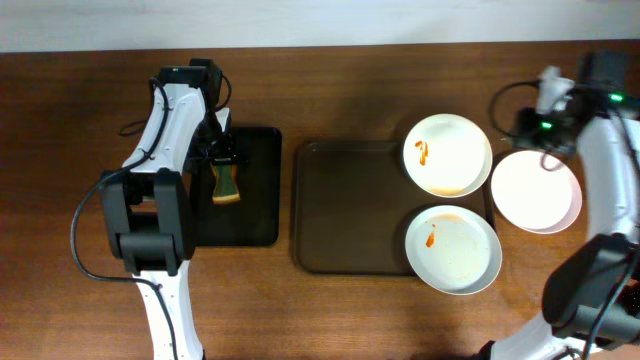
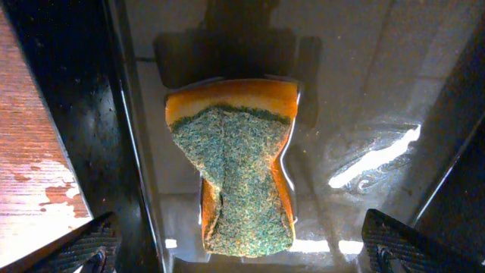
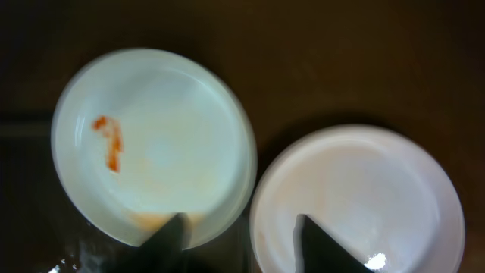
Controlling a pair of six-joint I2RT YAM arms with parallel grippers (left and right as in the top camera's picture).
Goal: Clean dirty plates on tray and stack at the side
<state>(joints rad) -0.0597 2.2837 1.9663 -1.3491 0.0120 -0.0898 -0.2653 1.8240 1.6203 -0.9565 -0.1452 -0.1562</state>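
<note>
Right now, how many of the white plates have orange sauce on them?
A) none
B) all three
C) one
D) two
D: the far plate and the near plate, both at the right end of the tray, each carry an orange smear, while the third plate, set beside the tray, is plain white.

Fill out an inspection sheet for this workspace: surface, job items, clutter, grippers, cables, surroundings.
Surface: brown wooden table.
Job's things: brown tray holds two sauce-smeared plates, far plate and near plate, both overhanging its rim; clean plate on the table to its right.
Clutter: sponge lying on black tray.
Grippers: left gripper open above the sponge; right gripper half open above the far and clean plates' rims.
Cables: left cable loops off the left arm; right cable arcs near the right wrist.
Surroundings: pale strip beyond the table.
</note>
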